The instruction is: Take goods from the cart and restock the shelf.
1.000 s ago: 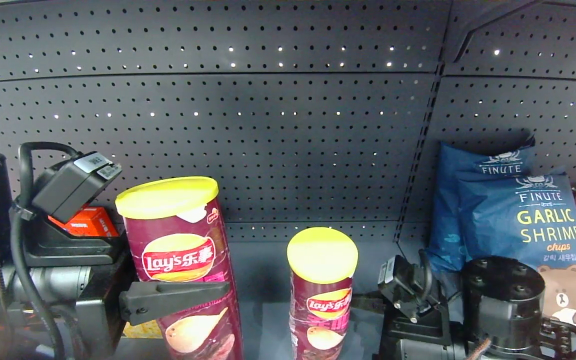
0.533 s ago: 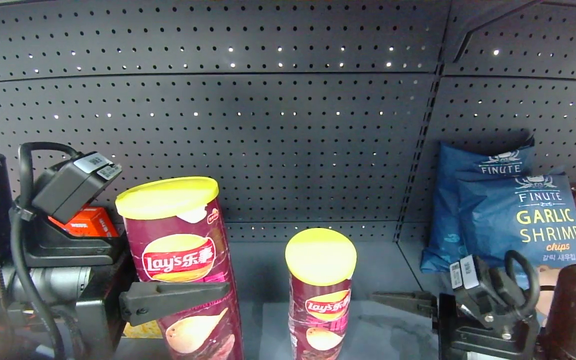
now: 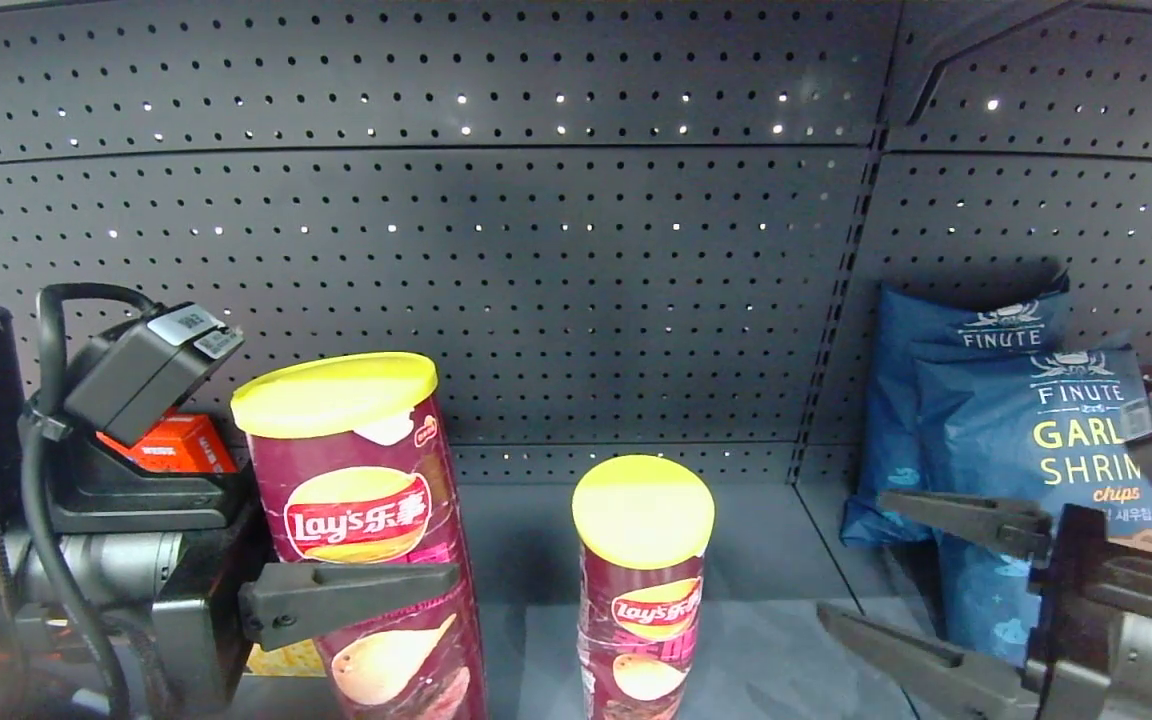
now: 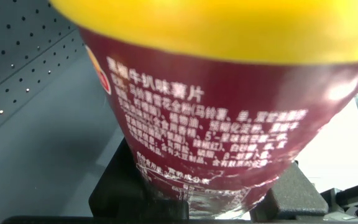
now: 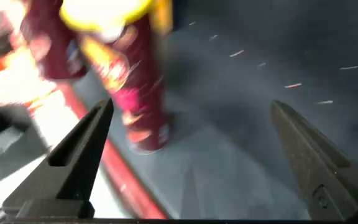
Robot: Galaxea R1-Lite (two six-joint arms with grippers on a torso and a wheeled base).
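My left gripper [image 3: 356, 610] is shut on a maroon chip can [image 3: 366, 520] with a yellow lid, held upright at the left of the shelf; the can [image 4: 216, 130] looms close in the left wrist view. A second maroon chip can [image 3: 643, 590] with a yellow lid stands alone on the shelf floor [image 3: 756, 640] at the middle, and shows as a blurred can [image 5: 132, 81] in the right wrist view. My right gripper [image 3: 886, 575] is open at the lower right, apart from that can, its fingers [image 5: 86, 155] spread wide with nothing between them.
Blue snack bags [image 3: 1016, 430] stand against the perforated back panel [image 3: 576, 280] at the right, behind my right gripper. An orange box [image 3: 171, 445] sits behind my left arm. Bare shelf floor lies between the standing can and the blue bags.
My right gripper has drawn away from the middle can to the right, its fingers still spread. The can stays standing. The left arm has not moved.
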